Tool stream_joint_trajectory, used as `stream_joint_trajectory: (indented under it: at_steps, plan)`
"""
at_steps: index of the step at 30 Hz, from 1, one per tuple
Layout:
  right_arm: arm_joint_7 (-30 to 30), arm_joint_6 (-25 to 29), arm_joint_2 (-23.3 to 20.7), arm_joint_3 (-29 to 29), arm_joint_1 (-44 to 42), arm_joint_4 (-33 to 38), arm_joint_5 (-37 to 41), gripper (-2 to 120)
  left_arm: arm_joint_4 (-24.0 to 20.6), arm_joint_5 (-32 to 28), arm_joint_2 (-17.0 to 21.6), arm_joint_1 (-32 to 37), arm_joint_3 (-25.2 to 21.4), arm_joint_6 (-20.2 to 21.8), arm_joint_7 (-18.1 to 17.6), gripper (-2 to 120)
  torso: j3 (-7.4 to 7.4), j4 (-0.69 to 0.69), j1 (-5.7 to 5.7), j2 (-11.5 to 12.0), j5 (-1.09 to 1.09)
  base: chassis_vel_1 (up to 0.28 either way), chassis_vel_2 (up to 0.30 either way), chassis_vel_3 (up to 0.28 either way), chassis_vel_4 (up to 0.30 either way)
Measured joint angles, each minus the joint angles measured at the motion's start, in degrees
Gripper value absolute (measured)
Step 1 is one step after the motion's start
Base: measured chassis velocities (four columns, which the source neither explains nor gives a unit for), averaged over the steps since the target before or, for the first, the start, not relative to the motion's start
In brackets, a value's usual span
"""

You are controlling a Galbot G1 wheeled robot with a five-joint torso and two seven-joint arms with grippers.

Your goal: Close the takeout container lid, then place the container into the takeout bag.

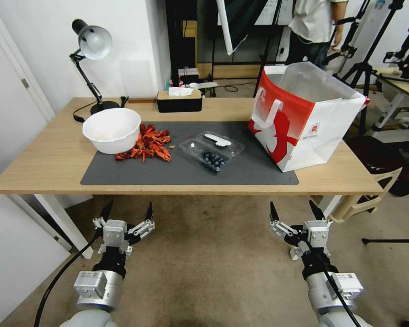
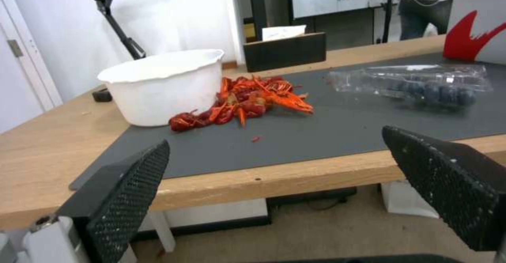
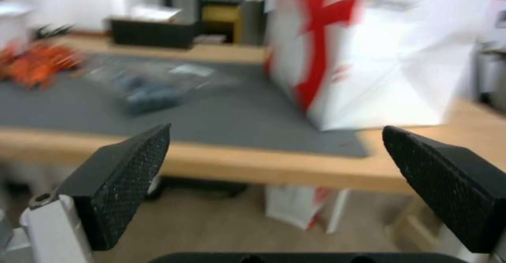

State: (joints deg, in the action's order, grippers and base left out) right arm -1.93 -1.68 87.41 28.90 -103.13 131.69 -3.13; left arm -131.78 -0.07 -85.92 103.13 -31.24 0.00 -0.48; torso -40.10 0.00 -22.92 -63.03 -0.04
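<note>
A: Where's the takeout container [image 1: 211, 152]?

B: On the dark mat [image 1: 259, 170], about midway along it and toward the mat's front edge. It lies open: the tray half with the blueberries [image 1: 214, 160] is nearer the table's front edge, and the lid [image 1: 222, 141] is folded back toward the far edge with its white label facing up. No writing on the label can be read.

A: And the takeout bag [image 1: 304, 120]?

B: Standing upright at the right end of the table [image 1: 41, 159], over the mat's right edge, mouth open, a white loop handle hanging on its red side. There's a small logo on the white face, too small to read.

A: The grippers?

B: Both are held in front of the table's front edge, over the floor. The left gripper [image 1: 126, 212] sits in front of the left part of the table with its fingers spread wide and nothing between them. The right gripper [image 1: 296, 211] is in front of the right part, spread the same way and holding nothing.

A: Anything else on the table?

B: A white bowl [image 1: 112, 129] at the mat's left end, with red crayfish shells [image 1: 149, 144] touching it. A black tissue box [image 1: 179, 101] at the far edge, and a desk lamp [image 1: 92, 54] at the far left corner.
</note>
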Motion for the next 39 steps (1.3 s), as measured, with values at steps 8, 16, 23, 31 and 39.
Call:
stream_joint_trajectory:
  at_steps: [8, 16, 23, 31, 39]
  plan:
    - [-2.57, -2.17, 1.78, -3.27, 0.48, -0.55, -2.83, 100, -0.16, -2.89, 1.29, -0.2, 10.73, -0.13, -13.31, 100, 0.0, 0.0, 0.0, 0.0, 0.05, 0.0, 0.0, 0.0, 0.0]
    - [-2.42, -2.17, 1.55, -2.95, 0.79, -0.49, -2.47, 100, 0.06, -3.86, 1.7, -0.45, 13.96, 0.24, -16.82, 100, 0.0, 0.0, 0.0, 0.0, 0.04, 0.0, 0.0, 0.0, 0.0]
    - [-2.03, -2.1, 1.09, -2.59, 1.1, -0.55, -2.23, 100, 0.1, -4.34, 1.92, -0.51, 13.17, 0.37, -16.0, 100, 0.0, 0.0, 0.0, 0.0, 0.04, 0.0, 0.0, 0.0, 0.0]
    - [-3.42, -4.31, -2.88, -2.4, 5.6, -2.93, 9.1, 100, -0.16, -6.12, 3.09, -0.66, 9.46, -0.06, -13.58, 100, 0.0, 0.0, 0.0, 0.0, 0.05, 0.0, 0.0, 0.0, 0.0]
    - [-4.82, -9.08, -9.5, -1.44, 13.36, -3.83, 27.46, 100, 0.06, -6.71, 3.91, -0.79, 7.8, -0.24, -12.66, 100, 0.0, 0.03, -0.01, 0.0, 0.04, 0.0, 0.0, 0.0, 0.0]
